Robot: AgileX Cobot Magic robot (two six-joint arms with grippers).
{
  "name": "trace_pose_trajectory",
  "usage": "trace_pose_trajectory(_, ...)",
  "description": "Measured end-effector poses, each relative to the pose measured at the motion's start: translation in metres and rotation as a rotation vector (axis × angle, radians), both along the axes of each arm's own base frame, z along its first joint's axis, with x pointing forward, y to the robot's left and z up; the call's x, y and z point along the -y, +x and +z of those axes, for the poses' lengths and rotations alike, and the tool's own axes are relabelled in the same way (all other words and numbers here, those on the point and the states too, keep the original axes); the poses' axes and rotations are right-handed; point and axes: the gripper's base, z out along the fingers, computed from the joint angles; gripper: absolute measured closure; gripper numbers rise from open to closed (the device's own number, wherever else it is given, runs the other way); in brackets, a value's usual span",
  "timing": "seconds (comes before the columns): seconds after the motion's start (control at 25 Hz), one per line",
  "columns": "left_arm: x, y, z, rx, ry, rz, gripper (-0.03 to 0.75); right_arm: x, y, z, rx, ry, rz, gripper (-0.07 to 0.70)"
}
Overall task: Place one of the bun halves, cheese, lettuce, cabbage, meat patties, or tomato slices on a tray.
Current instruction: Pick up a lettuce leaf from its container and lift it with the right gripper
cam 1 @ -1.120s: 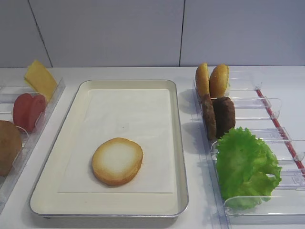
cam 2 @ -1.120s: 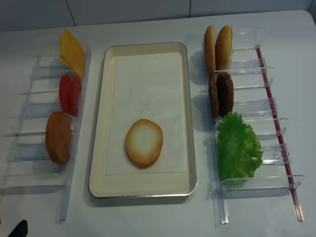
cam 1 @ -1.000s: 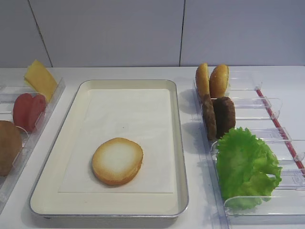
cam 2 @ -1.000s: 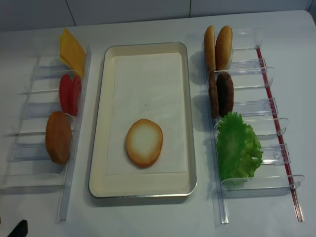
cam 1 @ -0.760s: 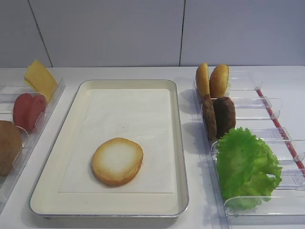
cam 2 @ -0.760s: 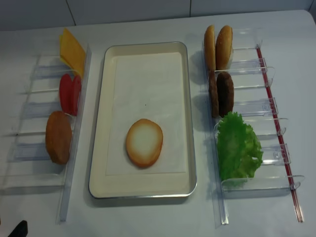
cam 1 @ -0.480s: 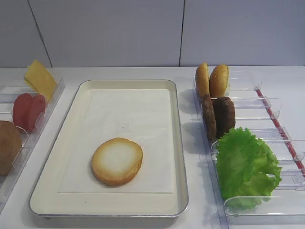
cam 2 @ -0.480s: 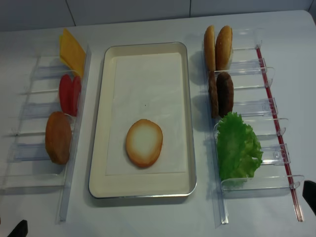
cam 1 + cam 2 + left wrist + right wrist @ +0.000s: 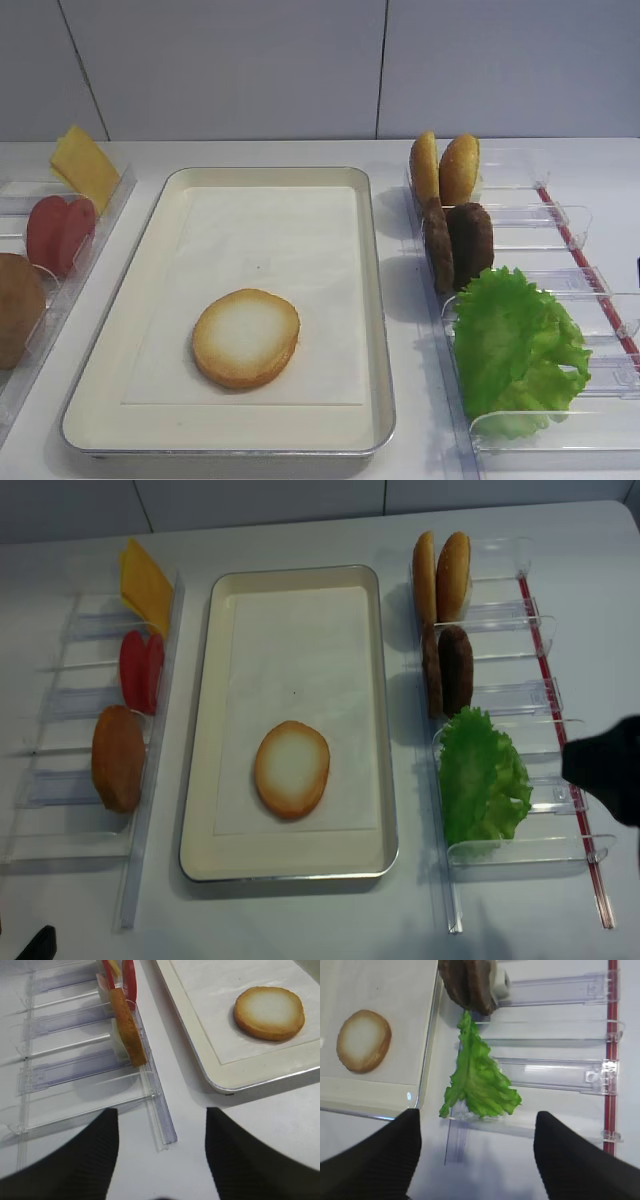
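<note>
One bun half (image 9: pixel 246 337) lies pale face up on the paper-lined cream tray (image 9: pixel 378 300). The frilly green lettuce (image 9: pixel 482 777) leans in the right rack, below two dark meat patties (image 9: pixel 449 670) and two more bun halves (image 9: pixel 443 575). On the left stand the cheese (image 9: pixel 146 585), tomato slices (image 9: pixel 142 670) and another bun half (image 9: pixel 118 757). No cabbage is in view. My right gripper (image 9: pixel 477 1160) is open and empty, just short of the lettuce (image 9: pixel 479 1077). My left gripper (image 9: pixel 162 1160) is open and empty over bare table at the near end of the left rack.
Clear plastic racks (image 9: pixel 520 695) with upright dividers flank the tray on both sides. A red strip (image 9: pixel 565 750) runs along the right rack's outer edge. My right arm (image 9: pixel 608 770) shows as a dark shape over that edge. A white wall stands behind the table.
My right arm has come into the overhead view from the right edge and now hangs beside the lettuce rack. The food, the tray and the left arm have not moved.
</note>
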Motion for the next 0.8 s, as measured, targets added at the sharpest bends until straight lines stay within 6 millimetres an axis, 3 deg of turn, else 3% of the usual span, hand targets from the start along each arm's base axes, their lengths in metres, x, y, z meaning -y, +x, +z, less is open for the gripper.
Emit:
trace_pose_trajectory(0.16,0.000,0.000,0.000,0.000,0.000,0.000,0.345,-0.013,0.026,-0.014,-0.111,-0.004,0.090,0.139)
trace_pose_trajectory(0.28,0.000,0.000,0.000,0.000,0.000,0.000,0.345,-0.036,0.049,-0.027,-0.181,-0.020,0.140,0.139)
trace_pose_trajectory(0.56,0.000,0.000,0.000,0.000,0.000,0.000,0.345,-0.062,0.080,-0.051,-0.303,-0.089,0.166,0.140)
trace_pose_trajectory(0.68,0.000,0.000,0.000,0.000,0.000,0.000,0.346,-0.069,0.094,-0.057,-0.337,-0.103,0.170,0.172)
trace_pose_trajectory(0.8,0.000,0.000,0.000,0.000,0.000,0.000,0.346,-0.073,0.105,-0.063,-0.362,-0.115,0.169,0.264)
